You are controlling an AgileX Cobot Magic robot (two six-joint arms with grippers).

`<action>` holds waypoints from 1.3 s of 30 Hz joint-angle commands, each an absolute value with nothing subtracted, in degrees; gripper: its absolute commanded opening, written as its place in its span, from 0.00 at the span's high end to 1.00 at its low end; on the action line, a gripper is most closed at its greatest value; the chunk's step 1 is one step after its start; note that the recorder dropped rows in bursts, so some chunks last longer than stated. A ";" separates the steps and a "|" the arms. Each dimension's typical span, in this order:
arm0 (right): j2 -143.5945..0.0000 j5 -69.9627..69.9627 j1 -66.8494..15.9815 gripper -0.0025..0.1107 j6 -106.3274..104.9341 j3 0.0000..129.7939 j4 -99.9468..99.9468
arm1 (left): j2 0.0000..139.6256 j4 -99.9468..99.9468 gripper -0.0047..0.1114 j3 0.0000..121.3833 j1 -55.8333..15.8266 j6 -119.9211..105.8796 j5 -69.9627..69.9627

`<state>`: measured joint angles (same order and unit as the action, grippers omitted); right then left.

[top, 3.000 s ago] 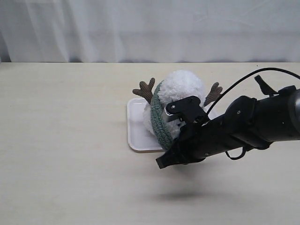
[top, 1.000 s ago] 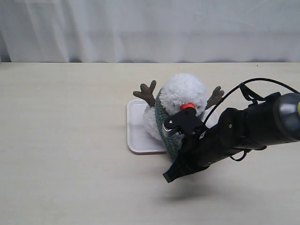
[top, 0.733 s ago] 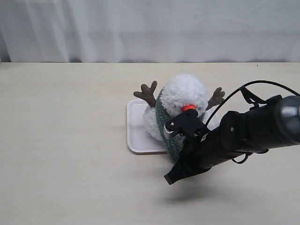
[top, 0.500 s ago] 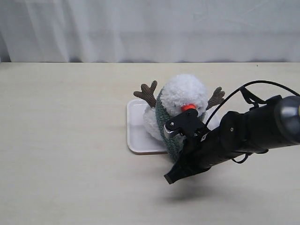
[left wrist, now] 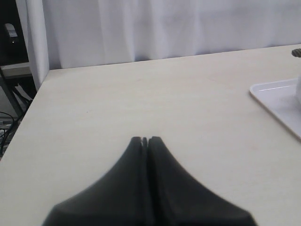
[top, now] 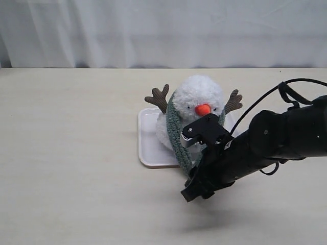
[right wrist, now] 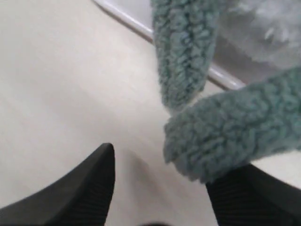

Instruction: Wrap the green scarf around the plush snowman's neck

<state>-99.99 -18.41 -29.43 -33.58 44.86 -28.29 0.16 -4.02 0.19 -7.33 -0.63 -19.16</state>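
The plush snowman stands upright on a white tray, its orange nose facing forward. The green scarf loops round its neck and hangs down its left side to the tray's front edge. My right gripper is just in front of the tray, open. In the right wrist view one scarf end rests against one finger of the open right gripper, while another length hangs beside it, ungripped. My left gripper is shut and empty, over bare table.
The tray's corner shows at the edge of the left wrist view. A white curtain backs the beige table. My right arm and its cable cover the table to the snowman's right.
My right gripper has opened and let go of the scarf end. The snowman has sprung back upright with its nose higher. The arm shifted slightly toward the front.
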 commanded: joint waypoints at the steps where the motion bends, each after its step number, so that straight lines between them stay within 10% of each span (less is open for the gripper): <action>1: -98.07 -26.78 -29.33 0.50 -33.18 44.73 -27.87 | 0.00 -3.94 0.96 0.00 -7.38 -0.66 -18.62; 18: -94.49 -54.86 -29.33 0.50 -30.78 44.73 -27.87 | 0.00 -3.94 0.96 0.00 -7.38 -0.66 -18.50; 39: -87.11 -42.39 -29.33 0.50 -4.78 52.31 -1.10 | 0.00 -3.94 0.96 0.00 -7.38 -0.66 -18.50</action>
